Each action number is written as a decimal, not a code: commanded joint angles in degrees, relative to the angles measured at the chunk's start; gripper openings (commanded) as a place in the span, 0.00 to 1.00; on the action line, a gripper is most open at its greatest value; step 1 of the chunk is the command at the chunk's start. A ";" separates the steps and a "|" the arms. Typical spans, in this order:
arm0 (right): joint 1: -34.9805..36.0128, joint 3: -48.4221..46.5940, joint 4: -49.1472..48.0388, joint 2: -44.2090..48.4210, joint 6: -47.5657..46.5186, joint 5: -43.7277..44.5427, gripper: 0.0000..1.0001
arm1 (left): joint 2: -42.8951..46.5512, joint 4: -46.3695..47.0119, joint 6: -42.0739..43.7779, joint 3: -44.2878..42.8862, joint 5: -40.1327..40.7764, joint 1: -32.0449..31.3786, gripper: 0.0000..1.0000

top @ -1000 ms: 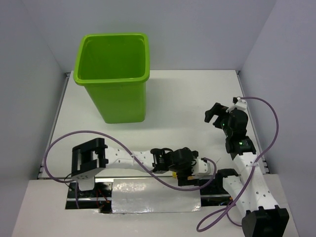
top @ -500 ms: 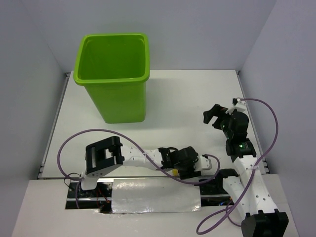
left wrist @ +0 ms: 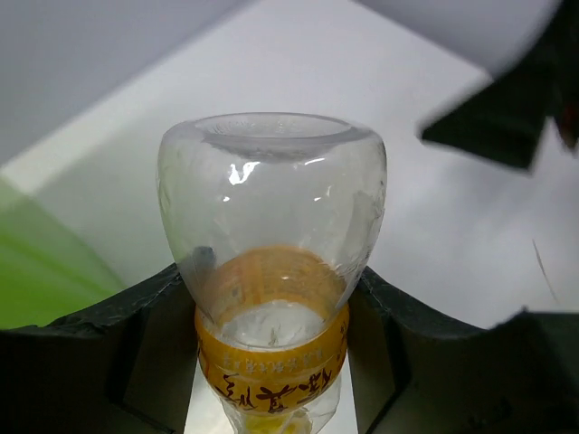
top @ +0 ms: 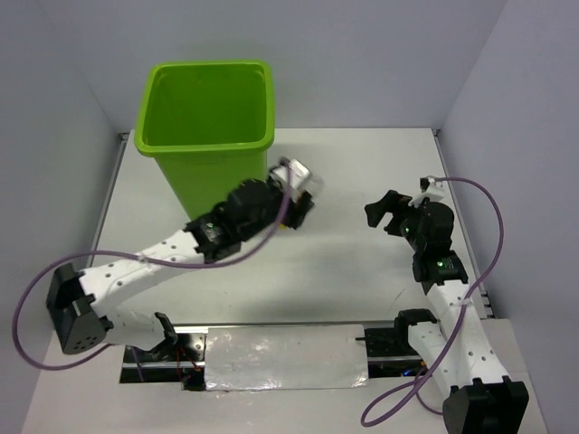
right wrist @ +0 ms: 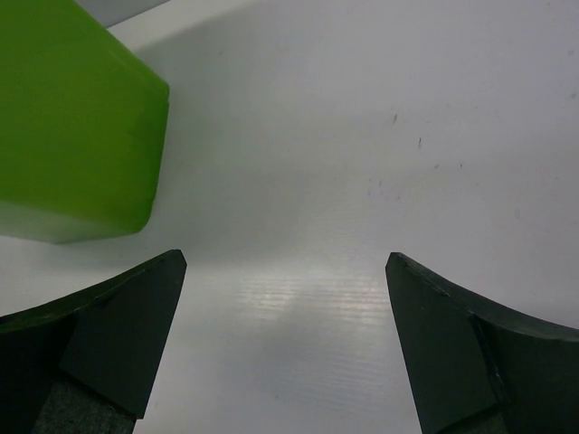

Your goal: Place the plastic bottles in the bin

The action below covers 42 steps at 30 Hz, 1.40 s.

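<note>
A clear plastic bottle (left wrist: 271, 190) with a yellow label is clamped between the black fingers of my left gripper (left wrist: 271, 298), its base pointing away from the wrist. From above, the left gripper (top: 291, 195) holds the bottle (top: 298, 174) just right of the bin (top: 204, 176), level with its rim and outside it. The lime-green bin stands open at the table's back left; no bottle shows in the part of its inside that I see. My right gripper (top: 384, 213) hovers open over bare table to the right, nothing between its fingers (right wrist: 127, 325).
The bin's lower corner (right wrist: 72, 117) shows at the upper left of the right wrist view. White walls close the table at the back and both sides. Purple cables trail from both arms. A foil-covered strip (top: 285, 357) lies at the near edge.
My left arm has swung from the near table edge up and back to the bin's right side, its gripper closing on the bottle on the way. The right gripper has drifted slightly left.
</note>
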<state>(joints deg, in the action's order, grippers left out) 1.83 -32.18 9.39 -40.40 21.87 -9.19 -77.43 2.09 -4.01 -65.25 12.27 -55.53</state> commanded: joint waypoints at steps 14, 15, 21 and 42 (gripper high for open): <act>-0.33 0.11 -3.32 -0.91 0.90 -2.94 1.00 | 15.29 -0.50 -17.07 -11.12 -3.93 19.84 0.48; -0.33 0.02 -3.24 -0.82 0.90 -2.94 1.00 | 15.20 -0.85 -17.60 -11.82 -2.70 20.98 0.48; -0.24 -0.33 -2.45 -0.99 0.81 -2.50 1.00 | 11.87 -4.90 -23.84 -16.04 -0.14 26.25 0.51; -0.24 -1.04 -1.65 -2.49 -0.42 -1.01 1.00 | 1.05 -10.35 -49.60 -20.71 -11.65 49.90 0.97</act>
<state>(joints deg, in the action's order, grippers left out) 1.72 -32.18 8.60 -43.27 22.44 -11.11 -76.84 -10.48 -50.19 -86.32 4.60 -6.59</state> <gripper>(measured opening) 0.998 0.898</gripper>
